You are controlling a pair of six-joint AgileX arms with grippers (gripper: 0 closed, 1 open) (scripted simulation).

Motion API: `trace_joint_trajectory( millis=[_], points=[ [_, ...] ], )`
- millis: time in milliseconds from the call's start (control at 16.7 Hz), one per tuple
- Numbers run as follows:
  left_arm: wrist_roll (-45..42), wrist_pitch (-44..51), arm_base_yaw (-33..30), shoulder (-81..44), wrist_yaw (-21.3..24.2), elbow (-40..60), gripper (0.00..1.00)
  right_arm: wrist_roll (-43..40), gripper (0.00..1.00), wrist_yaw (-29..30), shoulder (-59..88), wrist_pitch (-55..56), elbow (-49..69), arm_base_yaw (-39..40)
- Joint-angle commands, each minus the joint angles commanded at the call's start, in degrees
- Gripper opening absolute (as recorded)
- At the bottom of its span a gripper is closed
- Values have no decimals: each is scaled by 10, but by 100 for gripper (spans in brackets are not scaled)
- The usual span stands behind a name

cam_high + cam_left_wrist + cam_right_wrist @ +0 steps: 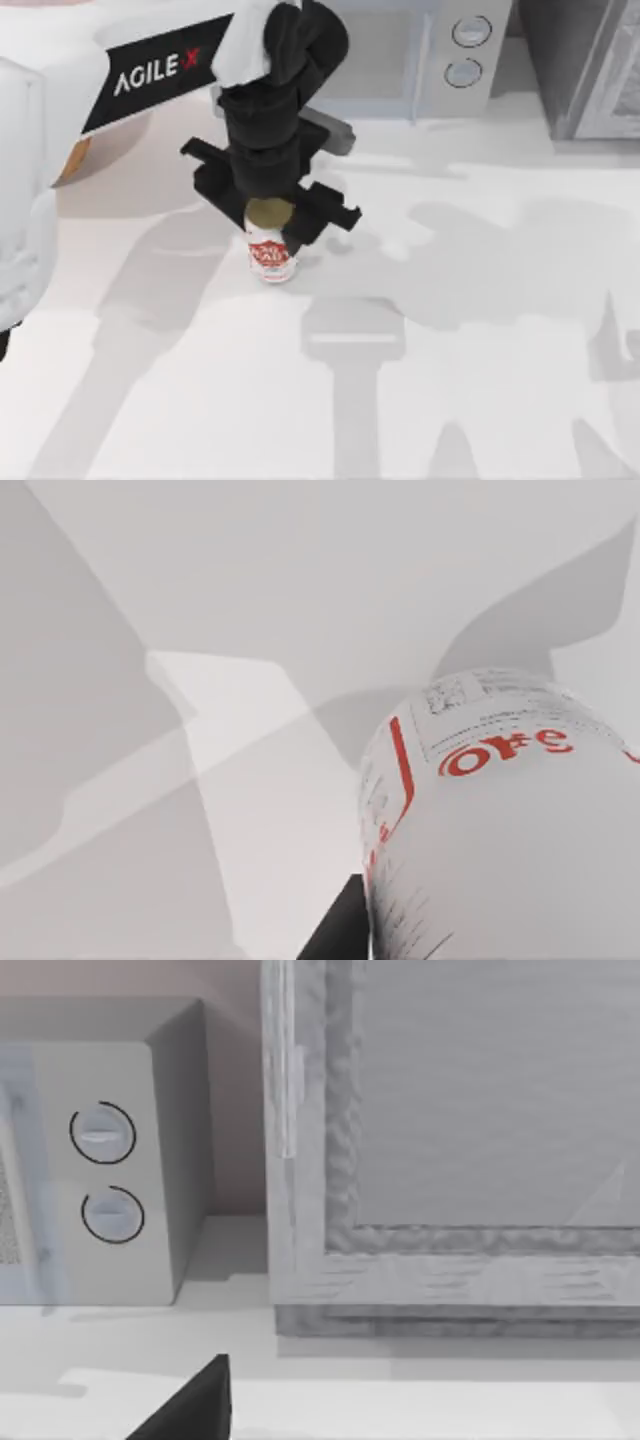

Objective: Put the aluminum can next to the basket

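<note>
The white table carries most of the scene, bare across its front and right. At its back stand a grey microwave with two round dials, and to the right of it a grey framed panel. The right arm's wrist camera faces both from close by. The microwave's inside cannot be made out.

The left arm, marked AgileX, reaches in from the top view's left toward the table's middle. Its length covers most of the left rear corner. Only a tan-orange sliver shows at its edge there. This may be the basket's rim, but that cannot be told, nor whether anything lies in it.

The left gripper points straight down over the aluminum can, its jaws narrowed onto the can's upper part, just below the dull gold top. Gripping high and from above probably keeps the can upright and leaves its base free to be set down. The can is left of the table's centre, red lettering facing the front. Whether its base touches the table or hangs just above cannot be told. The left wrist view shows the can's white side pressed close.
</note>
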State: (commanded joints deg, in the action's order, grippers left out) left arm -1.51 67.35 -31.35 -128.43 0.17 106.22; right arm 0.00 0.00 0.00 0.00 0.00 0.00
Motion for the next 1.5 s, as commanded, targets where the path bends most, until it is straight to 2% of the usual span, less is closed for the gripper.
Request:
trace_joint_trajectory(
  millis=[360, 540, 1320, 1500],
  points=[
    [86, -59, 147, 139, -1, -208, 0, 0, 100, 0, 0, 0, 0, 0],
    [113, -76, 192, 180, -2, -262, 0, 0, 100, 0, 0, 0, 0, 0],
    [116, -95, 198, 180, -2, -279, 0, 0, 100, 0, 0, 0, 0, 0],
    [116, -95, 198, 180, -2, -279, 23, 0, 100, 0, 0, 0, 0, 0]
  ],
)
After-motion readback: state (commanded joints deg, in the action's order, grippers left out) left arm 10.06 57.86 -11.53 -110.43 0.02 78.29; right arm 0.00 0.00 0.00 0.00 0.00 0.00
